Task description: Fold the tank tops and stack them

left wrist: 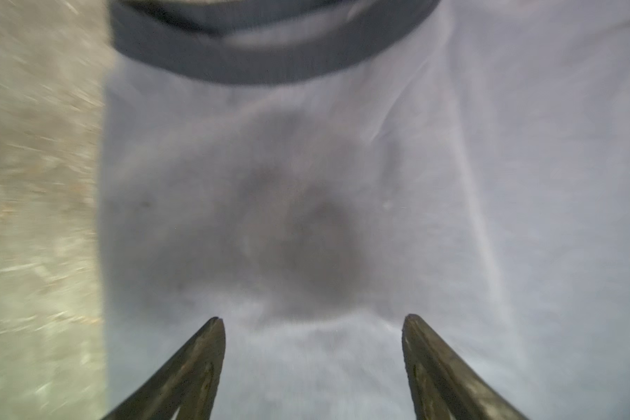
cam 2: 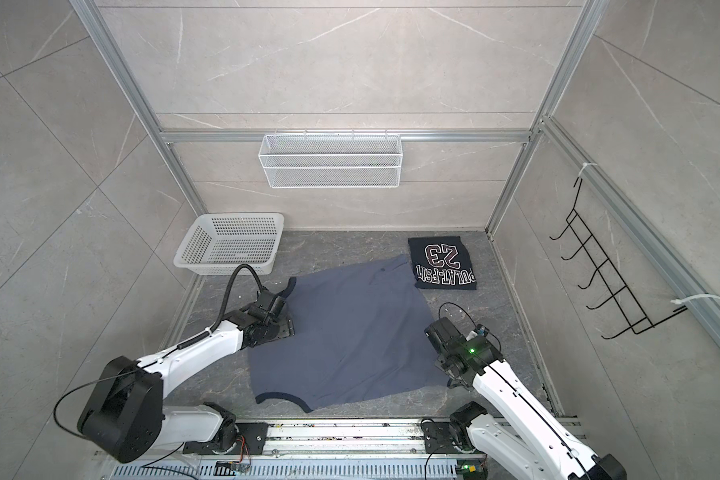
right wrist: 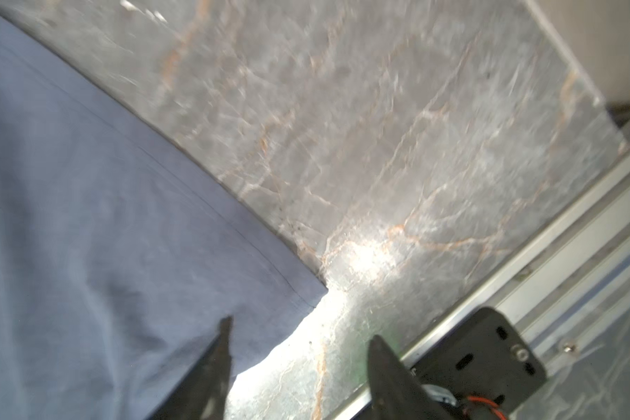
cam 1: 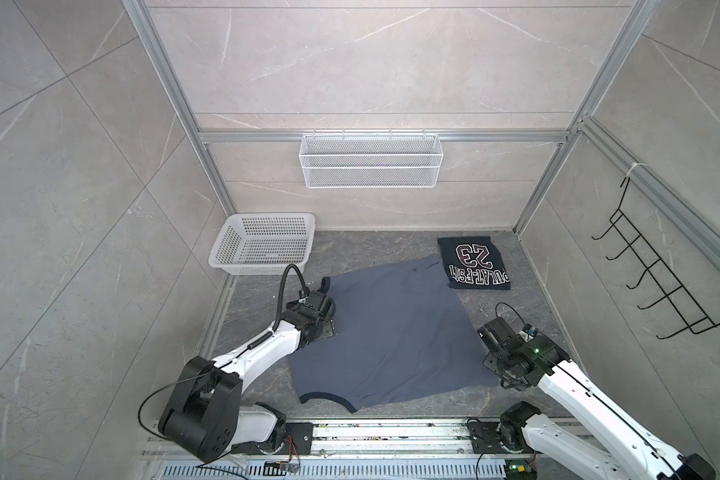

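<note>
1. In both top views the navy tank top (cam 1: 476,264) lies folded into a compact rectangle at the far right of the table (cam 1: 391,245), its "23" print facing up. The blue-grey tank top (cam 1: 391,332) lies spread flat across the middle, and its far corner is just beside the navy one. We judge one top done and the fold of the second not yet begun. The left arm (cam 1: 262,345) reaches over the cloth's left edge, and the right arm (cam 1: 574,382) stands at its near right corner. We think the next move calls for each gripper to close on one layered edge and carry it across evenly, without dragging the flat cloth out of shape. The finished fold then goes onto the navy top.

2. In the left wrist view the left gripper (left wrist: 311,320) has its jaws set wide apart above blue-grey cloth, with a dark-banded opening just ahead. Nothing sits between them. The picture is blurred, so we cannot tell whether the tips rest on the fabric.

3. In the right wrist view the right gripper (right wrist: 302,329) is also spread and pinches nothing. One fingertip is over the cloth beside its hem corner and the other over bare table.
</note>
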You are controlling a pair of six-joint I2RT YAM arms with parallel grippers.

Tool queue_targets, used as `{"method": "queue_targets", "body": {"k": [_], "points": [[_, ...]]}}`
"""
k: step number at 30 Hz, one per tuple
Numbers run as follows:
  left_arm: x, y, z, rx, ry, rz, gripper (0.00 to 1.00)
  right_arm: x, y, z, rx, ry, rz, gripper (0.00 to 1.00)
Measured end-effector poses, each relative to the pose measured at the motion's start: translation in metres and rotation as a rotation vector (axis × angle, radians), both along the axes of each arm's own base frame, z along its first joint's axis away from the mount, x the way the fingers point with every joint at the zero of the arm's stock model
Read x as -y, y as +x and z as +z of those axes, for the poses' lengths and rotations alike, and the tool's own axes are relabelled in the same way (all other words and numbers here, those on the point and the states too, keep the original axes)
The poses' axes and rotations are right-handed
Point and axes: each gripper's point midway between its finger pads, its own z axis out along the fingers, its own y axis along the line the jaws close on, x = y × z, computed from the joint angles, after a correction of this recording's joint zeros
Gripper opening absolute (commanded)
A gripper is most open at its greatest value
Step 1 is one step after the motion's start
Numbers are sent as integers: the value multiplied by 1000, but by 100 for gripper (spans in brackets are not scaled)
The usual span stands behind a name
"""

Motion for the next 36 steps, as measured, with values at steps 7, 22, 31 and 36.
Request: {"method": "queue_targets", "body": {"k": [7, 22, 31, 36], "points": [[-28, -3, 25, 51, -14, 96, 79, -44, 33, -3, 23, 131, 183, 64], [-88, -9, -38, -131, -249, 393, 57, -112, 75, -33, 31, 348, 342, 63], [-68, -6, -58, -218, -243, 337, 34, -112, 73, -49, -10, 335, 348, 63], [-43, 3, -54, -230, -198, 250, 10, -111, 73, -56, -38, 320, 352, 63]]}}
